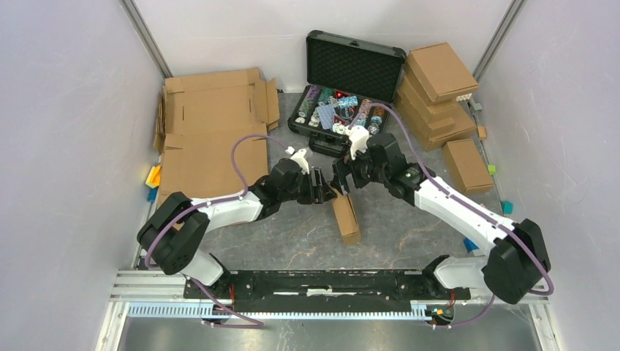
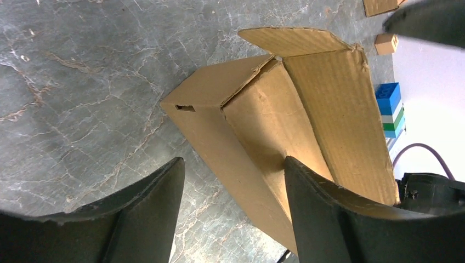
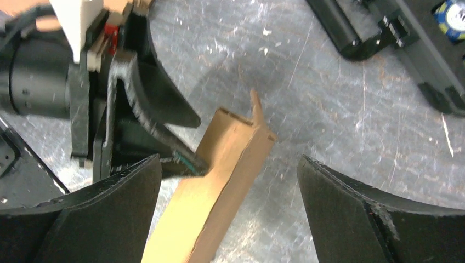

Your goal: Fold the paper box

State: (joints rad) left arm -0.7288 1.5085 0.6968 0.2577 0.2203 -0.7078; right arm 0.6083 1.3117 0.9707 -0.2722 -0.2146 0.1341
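Note:
The paper box (image 1: 346, 217) is a narrow brown cardboard piece, partly folded, resting on the grey table between the two arms. My left gripper (image 1: 326, 189) is at its far end from the left, and in the left wrist view it (image 2: 233, 161) stands open astride one side wall of the box (image 2: 296, 104). Its right finger (image 2: 329, 213) is against the inner face and its left finger (image 2: 148, 213) is over bare table. My right gripper (image 1: 343, 176) comes from the right. It (image 3: 229, 159) is wide open over the box's end (image 3: 219, 181), touching nothing, with the left gripper's fingers (image 3: 164, 107) close beside.
An open black case (image 1: 355, 62) of poker chips stands just behind the grippers. Stacked folded boxes (image 1: 439, 88) sit at the back right and large flat cardboard sheets (image 1: 212, 139) at the left. Small coloured blocks (image 1: 153, 177) lie by the walls, one blue (image 2: 387, 98).

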